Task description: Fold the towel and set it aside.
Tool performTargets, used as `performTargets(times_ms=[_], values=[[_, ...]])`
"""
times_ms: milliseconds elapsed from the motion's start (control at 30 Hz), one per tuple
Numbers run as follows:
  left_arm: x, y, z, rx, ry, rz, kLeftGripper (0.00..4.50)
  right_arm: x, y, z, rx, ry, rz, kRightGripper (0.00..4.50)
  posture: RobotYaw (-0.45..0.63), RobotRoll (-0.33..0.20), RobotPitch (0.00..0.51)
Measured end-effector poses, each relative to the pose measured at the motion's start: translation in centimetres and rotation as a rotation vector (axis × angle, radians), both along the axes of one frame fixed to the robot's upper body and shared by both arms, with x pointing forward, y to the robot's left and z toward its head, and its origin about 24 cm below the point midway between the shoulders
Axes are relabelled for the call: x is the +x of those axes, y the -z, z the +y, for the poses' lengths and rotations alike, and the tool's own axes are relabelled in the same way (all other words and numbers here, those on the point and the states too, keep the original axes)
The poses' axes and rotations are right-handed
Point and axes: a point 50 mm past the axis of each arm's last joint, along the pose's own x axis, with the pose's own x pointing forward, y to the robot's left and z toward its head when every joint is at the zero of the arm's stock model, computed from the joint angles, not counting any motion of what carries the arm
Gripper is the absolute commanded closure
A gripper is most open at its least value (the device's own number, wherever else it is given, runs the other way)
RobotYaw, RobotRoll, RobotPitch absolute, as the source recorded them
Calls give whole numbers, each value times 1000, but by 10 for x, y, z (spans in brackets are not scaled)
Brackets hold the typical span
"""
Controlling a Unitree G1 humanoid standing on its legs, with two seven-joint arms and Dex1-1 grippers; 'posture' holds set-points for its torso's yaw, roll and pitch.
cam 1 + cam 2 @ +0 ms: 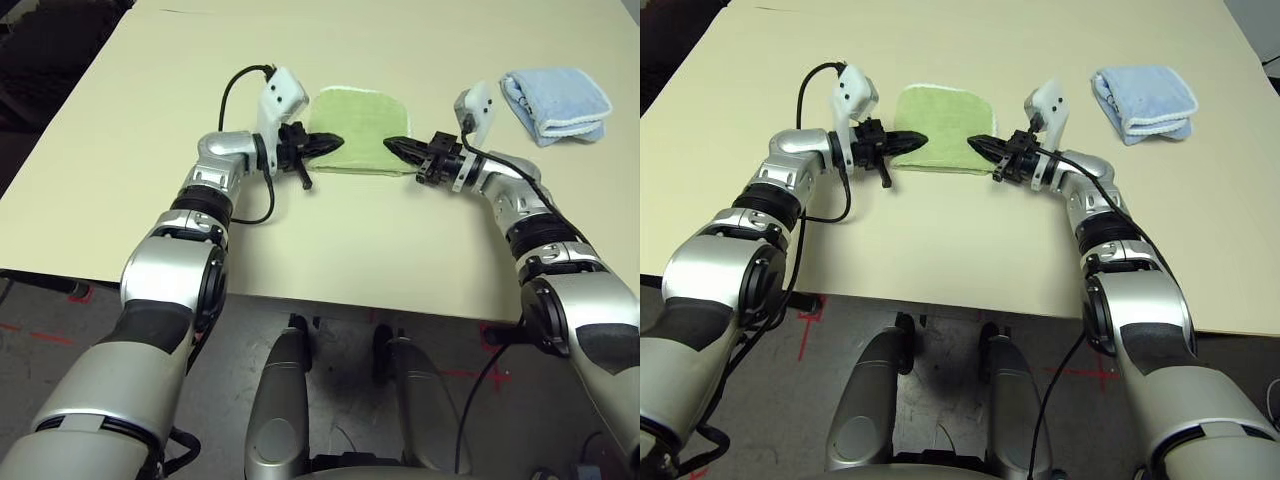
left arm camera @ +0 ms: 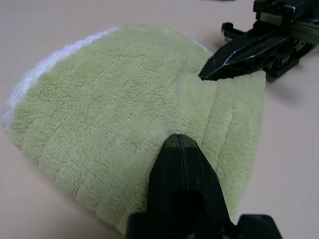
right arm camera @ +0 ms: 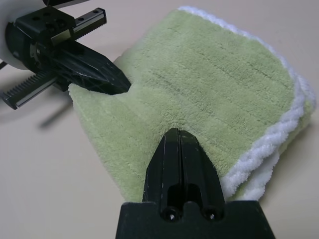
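Observation:
The light green towel (image 1: 356, 128) lies folded on the table, its white-stitched edge on the far side (image 3: 271, 134). My left gripper (image 1: 335, 140) is shut, with its tip on the towel's near left corner (image 2: 179, 140). From the other side my right gripper (image 1: 392, 146) is shut too, its tip at the near right corner (image 3: 174, 133). The cloth puckers toward both tips, so each seems to pinch the terry. The two grippers point at each other across the towel's near edge.
A smaller light blue folded towel (image 1: 556, 104) lies at the far right of the beige table (image 1: 330, 240). Bare tabletop stretches to the left of and behind the green towel. The table's front edge runs just below my elbows.

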Motion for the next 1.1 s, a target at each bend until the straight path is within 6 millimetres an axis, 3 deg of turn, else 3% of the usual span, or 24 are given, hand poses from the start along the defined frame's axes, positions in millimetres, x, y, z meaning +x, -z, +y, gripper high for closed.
performTargets(times_ms=[267,367,467,600,733,867,1100], values=[[2,-2,13,46,-68,-24,4483,-1,1,-1,-7,-10,1,4500,79,0,264],[2,-10,18,-5,-71,-32,4483,-2,-4,-6,77,-25,0,4500,82,0,263],[1,-26,22,-102,-45,-52,4483,-2,-18,-11,186,-37,-35,4500,84,0,262],[1,-49,24,-206,-33,-91,4483,2,-51,-9,253,-19,-130,4500,91,0,261],[4,-57,25,-262,-93,-111,4483,8,-66,0,293,86,-173,4500,95,0,260],[9,-52,17,-280,-168,-101,4483,14,-58,16,280,159,-132,4500,96,0,264],[14,-35,-2,-289,-265,-59,4483,20,-42,25,241,263,-75,4500,88,0,271]])
